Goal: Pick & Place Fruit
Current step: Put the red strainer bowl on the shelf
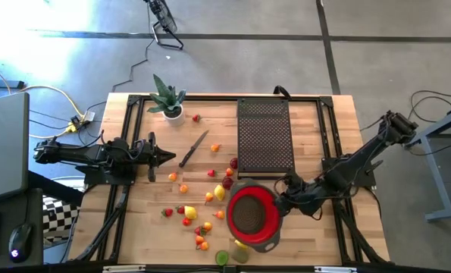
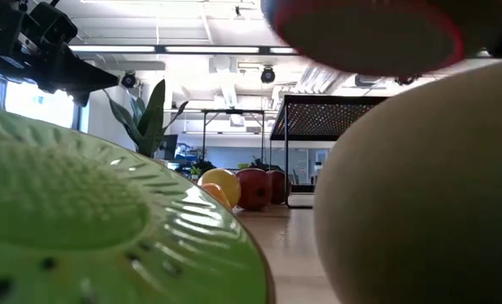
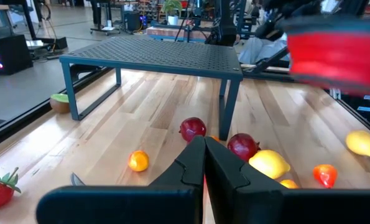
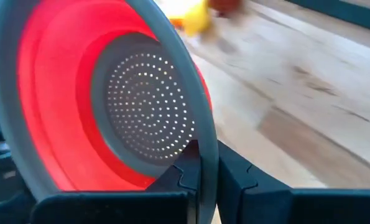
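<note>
Pinching the red bowl (image 1: 252, 214) rim, right end effector (image 1: 283, 203) moves through the air above the table

The high camera is looking straight down on the rack (image 1: 264, 136); the low one (crowded by fruit) and the left wrist are facing it level.

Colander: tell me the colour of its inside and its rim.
Red inside, grey rim and perforated base; the colander shows best in the right wrist view.
</note>
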You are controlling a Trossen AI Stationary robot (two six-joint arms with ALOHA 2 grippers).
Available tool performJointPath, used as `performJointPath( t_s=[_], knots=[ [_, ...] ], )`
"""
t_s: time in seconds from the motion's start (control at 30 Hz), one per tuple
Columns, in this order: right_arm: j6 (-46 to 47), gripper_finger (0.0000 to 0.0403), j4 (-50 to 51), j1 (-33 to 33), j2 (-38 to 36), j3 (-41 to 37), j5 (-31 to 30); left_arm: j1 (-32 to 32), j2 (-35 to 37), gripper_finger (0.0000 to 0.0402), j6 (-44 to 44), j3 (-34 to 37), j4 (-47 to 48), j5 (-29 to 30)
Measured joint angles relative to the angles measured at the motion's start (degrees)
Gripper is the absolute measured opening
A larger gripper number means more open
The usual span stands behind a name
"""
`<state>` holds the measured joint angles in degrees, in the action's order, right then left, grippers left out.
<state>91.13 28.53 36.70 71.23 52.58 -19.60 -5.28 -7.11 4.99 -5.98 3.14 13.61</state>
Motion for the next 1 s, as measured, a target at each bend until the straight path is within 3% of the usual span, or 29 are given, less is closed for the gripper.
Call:
performJointPath(
  t_s=[0.23,0.63,1.0],
  knots=[
    [-9.8,0.0015,4.7,-4.7,-0.7,9.7,0.1,0.0,0.0,0.0006,0.0,0.0,0.0,0.0],
    [-22.6,0.0015,33.1,-19.1,-0.7,31.0,4.6,0.0,0.0,0.0006,0.0,0.0,0.0,0.0],
    [-38.6,0.0015,38.7,-45.8,-0.3,38.6,22.5,0.0,0.0,0.0006,0.0,0.0,0.0,0.0]
  ],
)
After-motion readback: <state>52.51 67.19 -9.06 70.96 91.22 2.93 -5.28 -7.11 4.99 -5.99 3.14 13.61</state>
